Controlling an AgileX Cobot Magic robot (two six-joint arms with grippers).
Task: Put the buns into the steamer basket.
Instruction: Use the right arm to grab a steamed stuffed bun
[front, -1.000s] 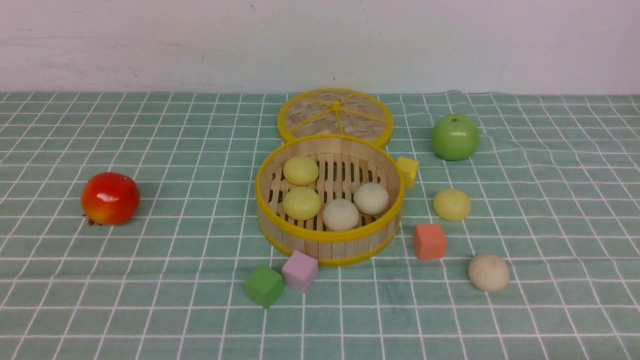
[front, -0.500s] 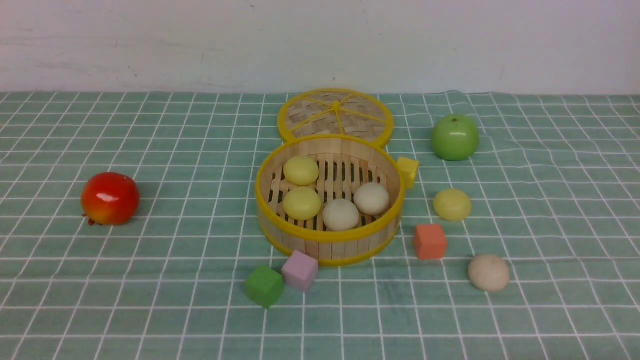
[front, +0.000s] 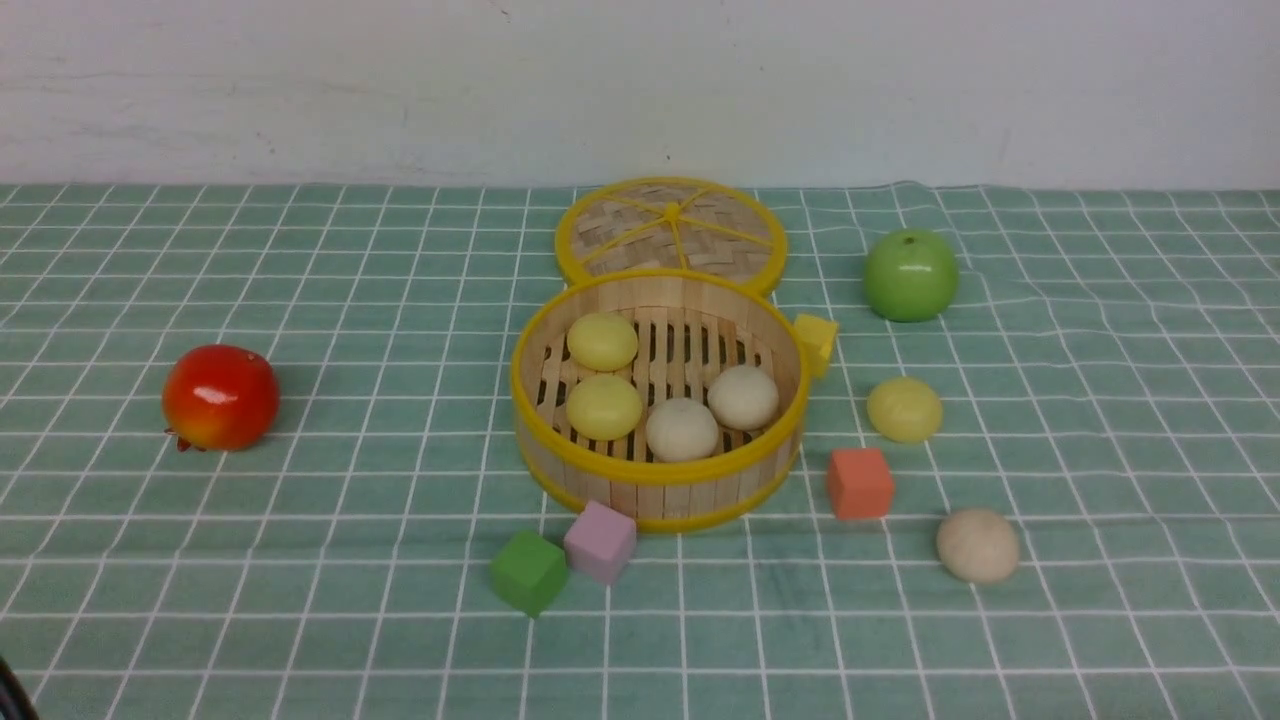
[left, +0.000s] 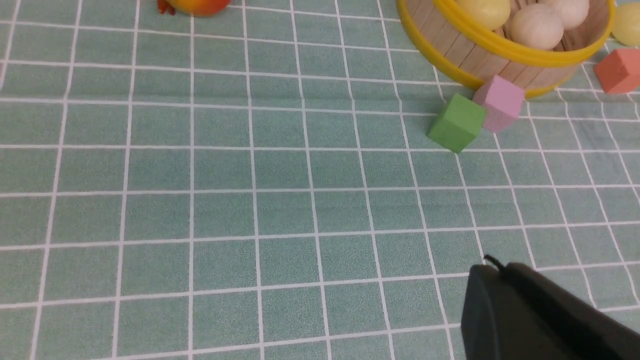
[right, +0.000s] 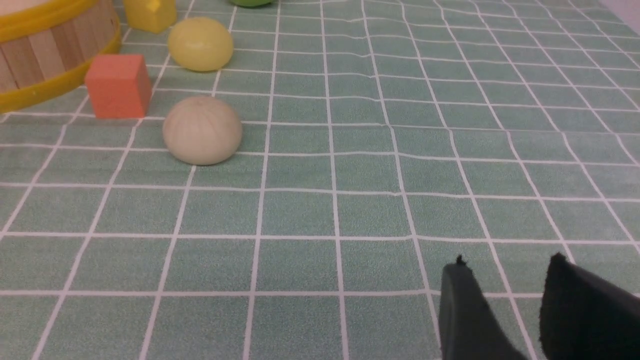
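Observation:
The steamer basket (front: 660, 470) stands mid-table with two pale yellow buns (front: 602, 341) and two beige buns (front: 682, 429) inside. To its right, on the cloth, lie a yellow bun (front: 904, 409) and a beige bun (front: 977, 545). In the right wrist view my right gripper (right: 507, 265) stands open and empty, low over the cloth, a few squares short of the beige bun (right: 202, 130). My left gripper (left: 495, 267) is shut on nothing, over bare cloth well short of the basket (left: 480, 55). Only a dark sliver of the left arm (front: 10, 695) shows in the front view.
The woven lid (front: 670, 232) lies behind the basket. A green apple (front: 910, 273) sits at the back right and a red fruit (front: 220, 396) at the left. A yellow cube (front: 816, 340), orange cube (front: 859, 482), pink cube (front: 600, 540) and green cube (front: 528, 571) ring the basket.
A dark sliver of the left arm has come into the front view's bottom-left corner. Nothing on the table has moved.

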